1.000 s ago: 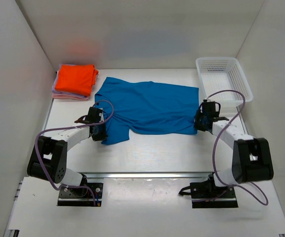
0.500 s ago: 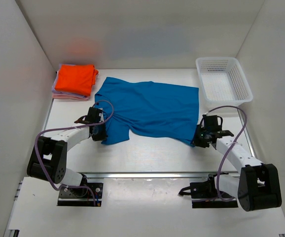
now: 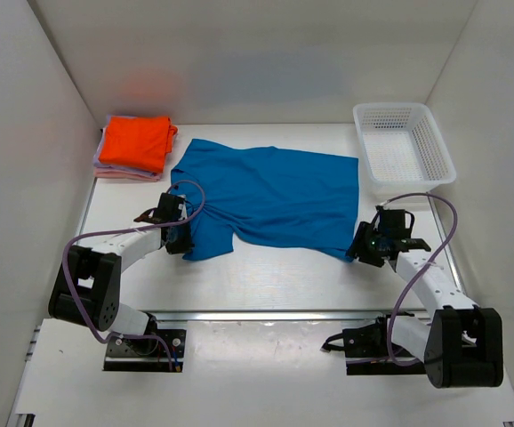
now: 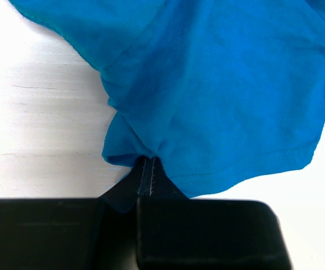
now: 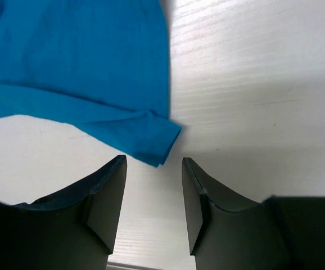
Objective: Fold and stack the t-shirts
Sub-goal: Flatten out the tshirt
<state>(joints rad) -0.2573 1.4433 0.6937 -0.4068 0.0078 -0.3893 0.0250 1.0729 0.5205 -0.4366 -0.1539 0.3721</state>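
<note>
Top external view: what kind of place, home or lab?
Likely a lab robot cell, not a home: white panel walls box in a white table, a left arm and right arm are bolted at its near edge, and a blue t-shirt, folded stack and mesh basket look staged.

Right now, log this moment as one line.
left gripper: shut on blue t-shirt sleeve | right gripper: open, at hem corner, not gripping | orange t-shirt: folded, far left
</note>
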